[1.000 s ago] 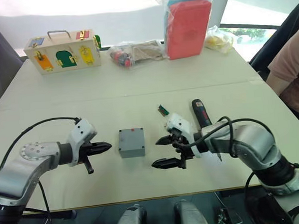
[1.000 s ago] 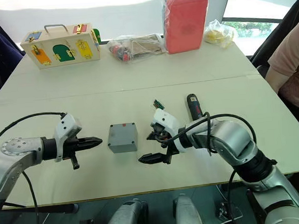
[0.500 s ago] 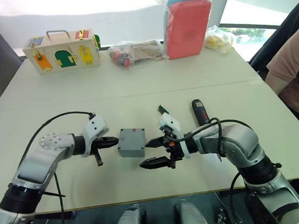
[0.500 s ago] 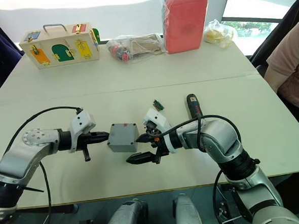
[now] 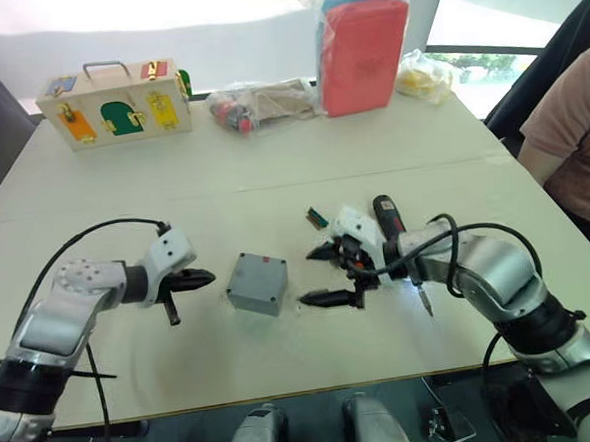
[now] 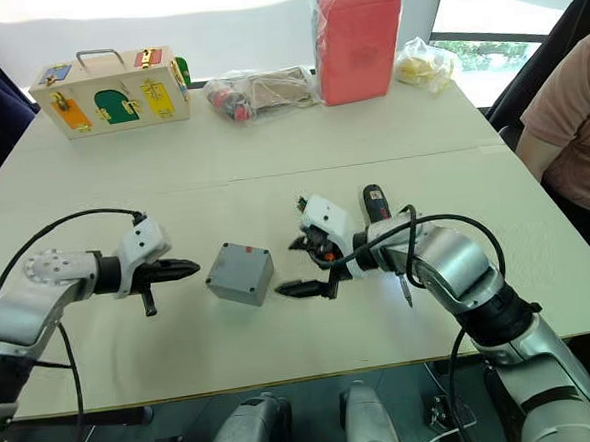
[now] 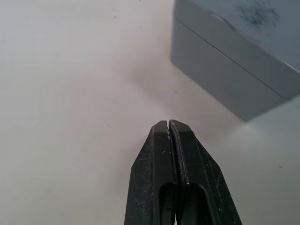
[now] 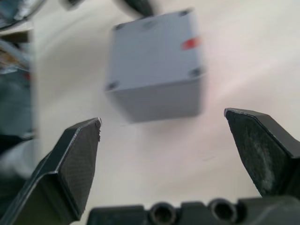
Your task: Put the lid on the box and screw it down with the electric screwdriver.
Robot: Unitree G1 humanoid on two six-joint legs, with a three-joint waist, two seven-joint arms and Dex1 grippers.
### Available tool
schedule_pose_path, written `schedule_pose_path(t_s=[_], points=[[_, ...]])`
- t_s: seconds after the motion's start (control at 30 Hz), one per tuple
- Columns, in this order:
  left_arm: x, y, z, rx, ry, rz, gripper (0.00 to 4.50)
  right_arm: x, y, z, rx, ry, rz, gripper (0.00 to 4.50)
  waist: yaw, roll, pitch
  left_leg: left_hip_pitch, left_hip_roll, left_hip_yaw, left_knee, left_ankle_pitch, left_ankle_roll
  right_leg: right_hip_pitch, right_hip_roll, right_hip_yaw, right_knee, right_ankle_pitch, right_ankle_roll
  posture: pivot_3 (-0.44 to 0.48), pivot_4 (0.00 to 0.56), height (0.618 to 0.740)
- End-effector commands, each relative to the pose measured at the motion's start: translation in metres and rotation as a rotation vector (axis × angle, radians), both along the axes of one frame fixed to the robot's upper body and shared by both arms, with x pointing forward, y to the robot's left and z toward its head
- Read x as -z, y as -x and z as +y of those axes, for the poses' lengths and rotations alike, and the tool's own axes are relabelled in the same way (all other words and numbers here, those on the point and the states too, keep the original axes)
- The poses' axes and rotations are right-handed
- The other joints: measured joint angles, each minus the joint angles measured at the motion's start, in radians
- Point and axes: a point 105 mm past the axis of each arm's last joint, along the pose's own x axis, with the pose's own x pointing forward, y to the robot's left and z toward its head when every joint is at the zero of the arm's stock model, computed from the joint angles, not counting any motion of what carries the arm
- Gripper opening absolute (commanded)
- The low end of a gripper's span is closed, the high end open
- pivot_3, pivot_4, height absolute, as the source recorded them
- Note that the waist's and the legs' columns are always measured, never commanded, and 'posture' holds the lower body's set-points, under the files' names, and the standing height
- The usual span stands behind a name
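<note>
The box [image 5: 257, 282] sits on the table [image 5: 273, 182] between the two grippers, turned a little askew, its closed grey top face up with a small red mark near the far edge. In the left wrist view a seam runs around it just below the top, so the lid [image 8: 152, 51] appears to be seated on it already, with screw holes at its corners. The left gripper [image 5: 200, 279] lies low over the table just beside the box's left side, its two fingers pressed together with nothing between them; it is near the box but not touching it. The right gripper [image 5: 325, 275] is on the box's other side, a short way off, its fingers spread wide and empty, one toward the far side and one toward the near side, pointing at the box. The screwdriver [image 5: 388, 218] lies on the table behind the right gripper, partly hidden by the arm and its cable. A small green piece [image 5: 316, 218] lies just beyond the right gripper. A wooden latch box [image 5: 115, 103], some bags [image 5: 263, 102] and a red pack [image 5: 363, 54] stand along the far edge.
</note>
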Motion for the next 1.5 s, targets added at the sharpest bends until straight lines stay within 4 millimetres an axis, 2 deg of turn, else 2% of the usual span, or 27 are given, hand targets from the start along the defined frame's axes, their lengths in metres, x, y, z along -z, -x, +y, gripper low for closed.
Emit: schedule_pose_path(t_s=[0.03, 0.13, 0.23, 0.47, 0.83, 1.03, 1.5], points=[[-0.014, 0.023, -0.012, 0.042, 0.033, 0.015, 0.0, 0.005, -0.001, 0.006, -0.108, 0.027, -0.07, 4.44, 0.006, 0.0, 0.0, 0.0, 0.0, 0.0, 0.0, 0.0, 0.0, 0.0, 0.0, 0.0, 0.0, 0.0, 0.0, 0.0, 0.15, 0.74], [-0.013, 0.034, -0.019, 0.038, 0.059, 0.047, 0.0, 0.01, -0.002, 0.008, -0.162, 0.046, -0.078, 4.44, 0.008, 0.0, 0.0, 0.0, 0.0, 0.0, 0.001, 0.0, 0.001, 0.002, -0.001, 0.0, 0.0, 0.0, 0.0, 0.0, 0.15, 0.74], [-0.008, 0.042, -0.036, 0.047, 0.1, 0.062, 0.0, 0.014, 0.001, 0.015, -0.249, 0.054, -0.065, 4.44, 0.007, 0.0, 0.0, 0.001, 0.0, -0.001, 0.001, -0.002, 0.003, 0.002, 0.0, 0.0, 0.0, 0.0, 0.0, 0.0, 0.15, 0.74], [-0.002, 0.036, -0.045, 0.033, 0.105, 0.046, 0.0, 0.02, 0.011, 0.022, -0.331, 0.046, -0.023, 4.44, 0.006, 0.0, 0.0, 0.001, 0.0, -0.001, 0.0, 0.001, -0.001, 0.002, 0.0, -0.001, 0.0, 0.0, 0.0, 0.0, 0.15, 0.74], [-0.01, 0.009, -0.036, 0.009, 0.088, -0.042, 0.0, 0.022, 0.032, 0.022, -0.332, 0.006, 0.051, 4.44, 0.008, 0.0, 0.0, 0.001, 0.0, -0.001, 0.0, 0.001, -0.002, 0.002, 0.0, -0.001, 0.0, 0.0, 0.0, 0.0, 0.15, 0.74], [-0.011, 0.004, -0.036, 0.015, 0.087, -0.059, 0.0, 0.025, 0.041, 0.025, -0.325, -0.002, 0.067, 4.44, 0.007, 0.0, 0.0, 0.001, 0.0, -0.001, 0.0, 0.001, -0.002, 0.002, 0.0, -0.001, 0.0, 0.0, 0.0, 0.0, 0.15, 0.74], [-0.011, 0.0, -0.038, 0.014, 0.091, -0.086, 0.0, 0.024, 0.038, 0.026, -0.314, 0.003, 0.055, 4.44, 0.007, 0.0, 0.0, 0.001, 0.0, -0.001, 0.001, 0.001, -0.002, 0.002, 0.0, -0.001, 0.0, 0.0, 0.0, 0.0, 0.15, 0.74]])
